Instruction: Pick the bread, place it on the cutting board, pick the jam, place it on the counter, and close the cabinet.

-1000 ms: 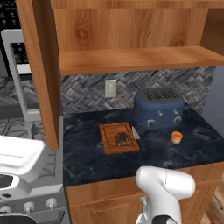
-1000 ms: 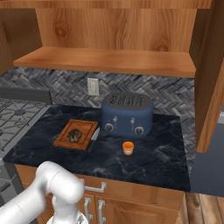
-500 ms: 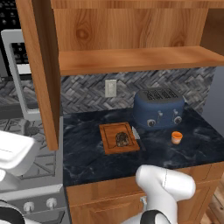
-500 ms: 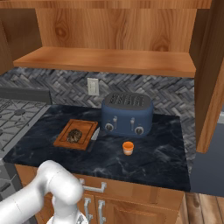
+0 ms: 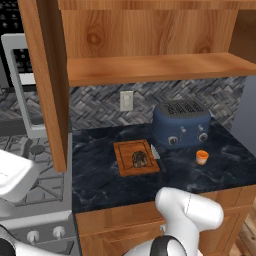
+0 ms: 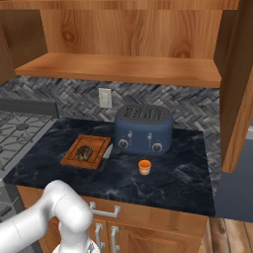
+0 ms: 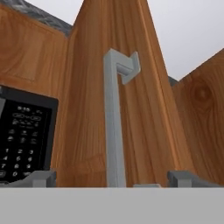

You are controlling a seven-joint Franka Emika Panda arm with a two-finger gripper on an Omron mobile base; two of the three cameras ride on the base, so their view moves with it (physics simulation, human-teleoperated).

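The bread (image 5: 139, 159) (image 6: 84, 152), a dark mottled lump, lies on the reddish-brown cutting board (image 5: 124, 164) (image 6: 73, 158). Right of the board, the small orange jam (image 5: 202, 157) (image 6: 144, 167) stands upright on the dark marbled counter (image 5: 100, 181) (image 6: 173, 174). The cabinet (image 5: 150, 35) (image 6: 123, 29) is open, its left door (image 5: 47, 75) and right door (image 6: 239, 99) swung outward. In the hand view my gripper (image 7: 113, 180) is open, its fingertips (image 7: 41, 178) spread to either side of the door's silver bar handle (image 7: 113, 122). Nothing is between them.
A blue toaster (image 5: 181, 124) (image 6: 144, 129) stands behind the jam. A gas stove (image 5: 30, 160) (image 6: 20, 133) is left of the counter, with a black microwave (image 5: 20, 70) (image 7: 22, 135) above it. A small grey blade (image 6: 107, 152) lies beside the board. The cabinet shelf (image 5: 150, 67) is bare.
The white arm link at the left edge of the left base view has drawn slightly further left. Bread, jam and doors have not moved.
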